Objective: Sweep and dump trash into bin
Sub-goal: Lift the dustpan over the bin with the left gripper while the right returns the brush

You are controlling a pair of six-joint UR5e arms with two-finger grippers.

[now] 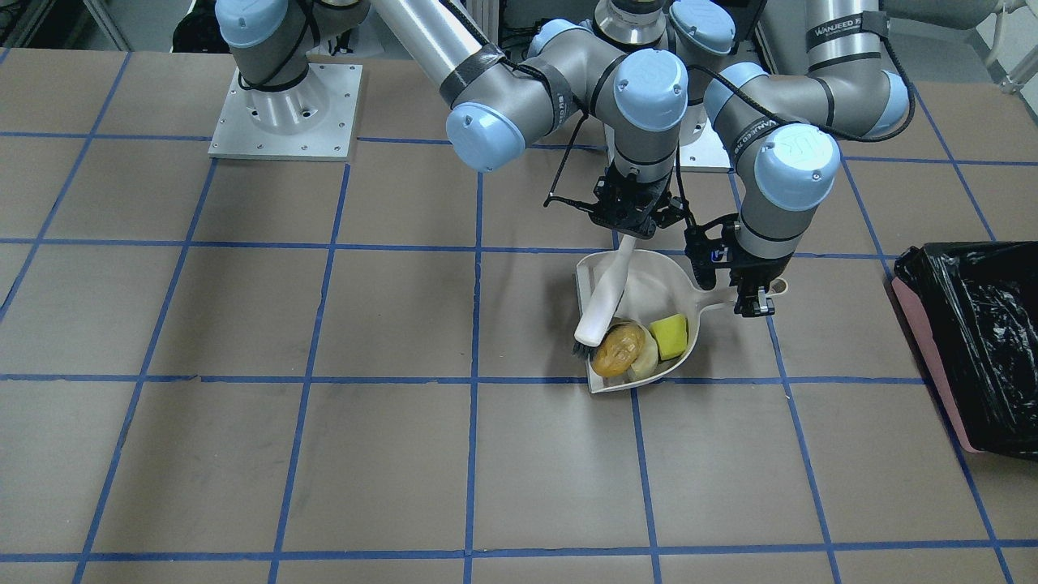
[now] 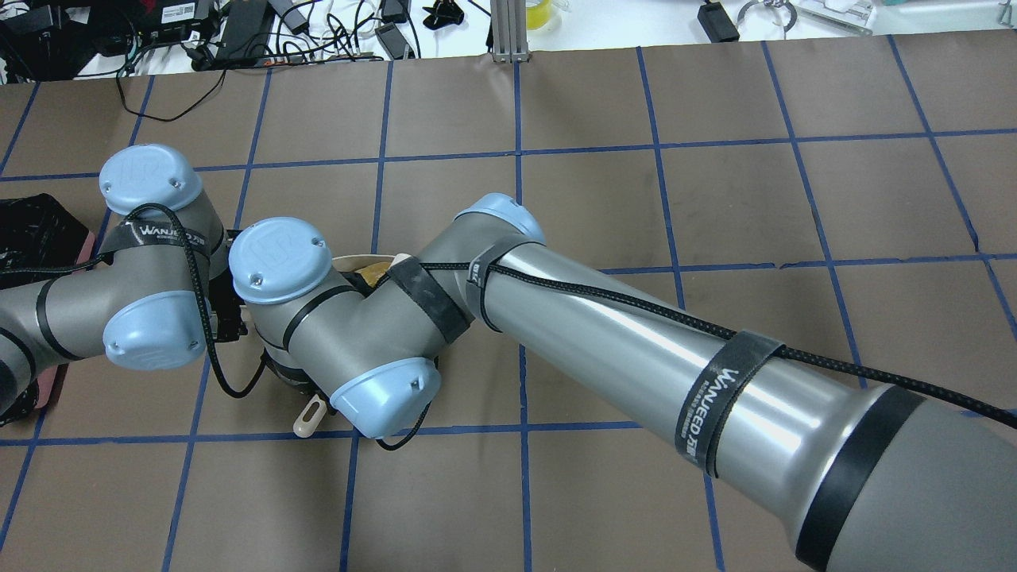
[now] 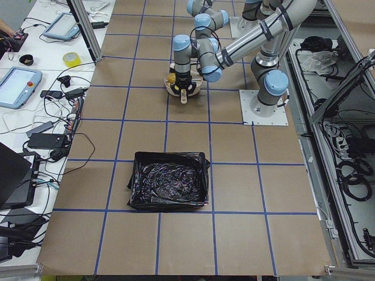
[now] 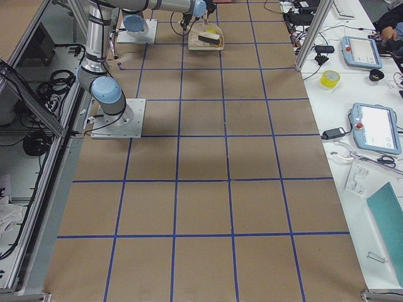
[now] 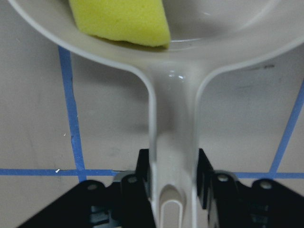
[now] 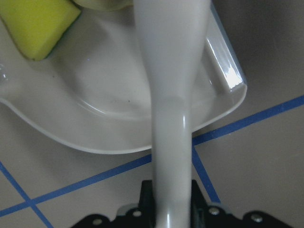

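The beige dustpan is held above the table with all three trash pieces in its mouth: the orange-yellow oval, the cream crescent and the yellow wedge. My left gripper is shut on the dustpan handle; the wedge shows just ahead. My right gripper is shut on the white brush handle, and the dark bristles rest beside the oval at the pan's mouth. The bin, black-lined with pink sides, stands apart on my left.
The bin also shows in the exterior left view, about two grid squares from the dustpan. Brown table with a blue tape grid. The right arm's base plate is bolted to the table. Both arms crowd over the dustpan in the overhead view.
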